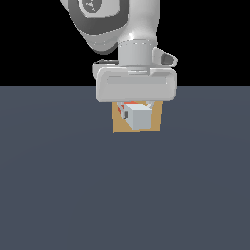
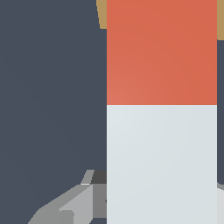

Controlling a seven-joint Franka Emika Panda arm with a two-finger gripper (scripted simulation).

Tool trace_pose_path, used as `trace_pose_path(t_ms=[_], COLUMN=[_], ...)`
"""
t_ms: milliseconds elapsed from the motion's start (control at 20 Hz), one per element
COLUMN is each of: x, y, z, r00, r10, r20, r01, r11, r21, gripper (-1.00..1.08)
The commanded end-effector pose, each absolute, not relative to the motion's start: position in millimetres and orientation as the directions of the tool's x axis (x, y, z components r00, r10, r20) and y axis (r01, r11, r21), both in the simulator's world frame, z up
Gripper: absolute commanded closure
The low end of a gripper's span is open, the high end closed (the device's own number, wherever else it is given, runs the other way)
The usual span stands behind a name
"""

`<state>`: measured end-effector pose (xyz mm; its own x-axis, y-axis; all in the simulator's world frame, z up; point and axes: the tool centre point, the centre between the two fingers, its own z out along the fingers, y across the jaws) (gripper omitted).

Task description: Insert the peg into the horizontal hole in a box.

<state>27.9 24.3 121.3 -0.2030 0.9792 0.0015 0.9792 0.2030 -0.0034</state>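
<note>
The peg is a square bar; its white end faces the exterior camera and a bit of red-orange shows behind it. In the wrist view the peg fills the right half of the frame, red-orange half toward the box, white half toward the gripper. My gripper is shut on the peg's white part and holds it level in front of the tan box. A fingertip shows beside the white part. A strip of the box shows past the red end. The hole is hidden behind the peg.
The dark grey-blue floor stretches all around the box. The arm's white hand body hangs over the box and hides its top edge.
</note>
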Motion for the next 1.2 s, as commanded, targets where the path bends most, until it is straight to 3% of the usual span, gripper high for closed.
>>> trace_pose_path(t_ms=[0, 1150], x=[30.9, 37.9], y=[31.4, 45.2], z=[128.7, 140.5], r00=[-0.168, -0.106], r10=[0.986, 0.994], r20=[0.001, 0.001], r01=[0.986, 0.994], r11=[0.168, 0.106], r21=[0.0, 0.004], gripper=[1.08, 1.08])
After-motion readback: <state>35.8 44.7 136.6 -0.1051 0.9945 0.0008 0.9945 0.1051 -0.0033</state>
